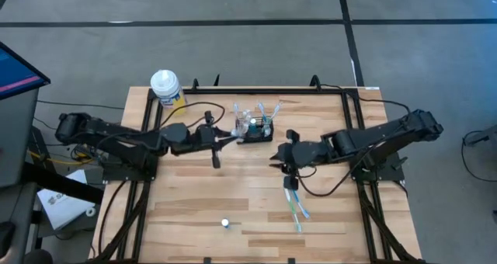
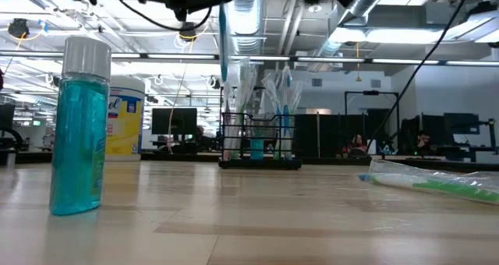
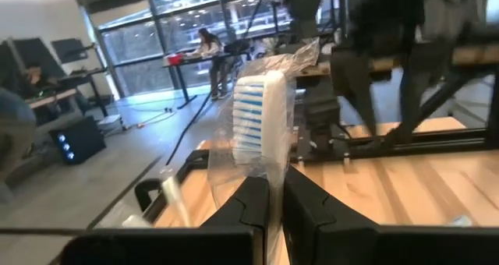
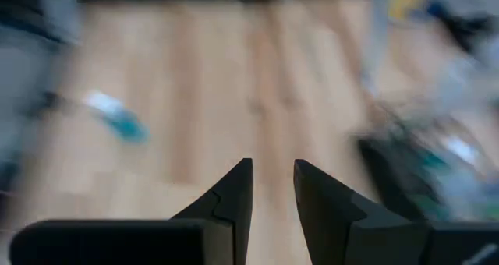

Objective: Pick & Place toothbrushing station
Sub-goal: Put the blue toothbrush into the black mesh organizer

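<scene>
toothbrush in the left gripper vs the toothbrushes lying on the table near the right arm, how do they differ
The wrapped toothbrush is pinched in the shut left gripper, lifted off the table beside the black mesh holder; the loose toothbrushes lie flat on the wood, held by nothing. The held one has blue and white bristles; the loose ones show green and blue. The held one is near the holder; the loose ones lie nearer the table's front, below the empty right gripper. All appear wrapped in clear plastic.

Overhead camera looks straight down on the whole wooden table [image 1: 233,202] and both arms. Low camera sits at tabletop level, facing across into the room; both views share the black wire holder [image 1: 255,132] [image 2: 260,144]. Each wrist camera looks forward, close past its own fingers.
</scene>
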